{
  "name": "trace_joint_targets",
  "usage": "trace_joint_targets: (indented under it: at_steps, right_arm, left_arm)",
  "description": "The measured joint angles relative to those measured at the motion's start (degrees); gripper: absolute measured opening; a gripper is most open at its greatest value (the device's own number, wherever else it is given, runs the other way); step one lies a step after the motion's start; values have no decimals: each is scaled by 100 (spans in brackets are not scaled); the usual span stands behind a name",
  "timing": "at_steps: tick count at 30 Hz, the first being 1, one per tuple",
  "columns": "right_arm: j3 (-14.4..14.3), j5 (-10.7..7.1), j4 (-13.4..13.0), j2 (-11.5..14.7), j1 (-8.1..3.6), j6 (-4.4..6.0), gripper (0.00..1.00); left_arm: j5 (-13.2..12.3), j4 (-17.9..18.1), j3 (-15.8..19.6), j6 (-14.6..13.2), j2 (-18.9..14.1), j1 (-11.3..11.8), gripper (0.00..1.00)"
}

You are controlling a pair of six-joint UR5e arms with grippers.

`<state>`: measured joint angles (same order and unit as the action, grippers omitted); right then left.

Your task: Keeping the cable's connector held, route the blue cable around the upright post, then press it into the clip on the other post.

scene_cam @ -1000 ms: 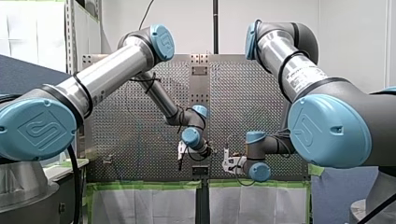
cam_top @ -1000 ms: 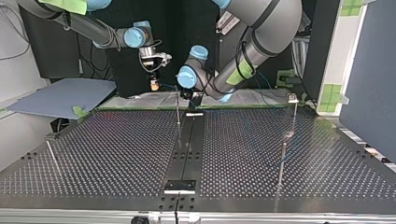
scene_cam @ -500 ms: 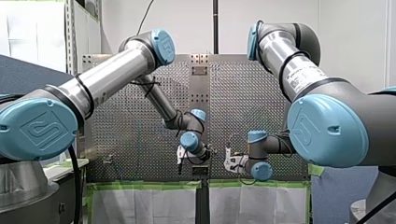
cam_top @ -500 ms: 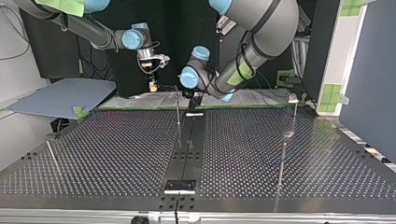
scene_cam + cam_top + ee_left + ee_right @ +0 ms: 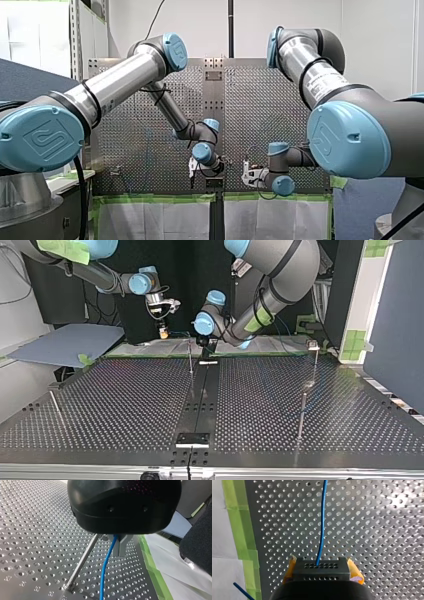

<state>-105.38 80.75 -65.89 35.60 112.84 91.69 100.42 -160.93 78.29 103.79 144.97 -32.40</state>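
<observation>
Thin blue cable [image 5: 105, 565], black connector [image 5: 321, 568] end, beside upright metal post [image 5: 82, 560]

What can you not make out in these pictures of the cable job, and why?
Clip: top view, too small to show its shape.
Post, top end: left wrist view, hidden behind the left end effector housing.
Blue cable, far end: right wrist view, cut off by the edge.
Cable's middle stretch: front view, too thin to trace.
</observation>
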Motion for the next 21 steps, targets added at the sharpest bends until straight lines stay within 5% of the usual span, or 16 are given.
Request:
trace_joint_targets:
  at_steps: [21]
  right_arm:
    - [363,-249,279,-69,-211,-40,0]
  left_arm:
    - [-223,385,0,302,2,68,0]
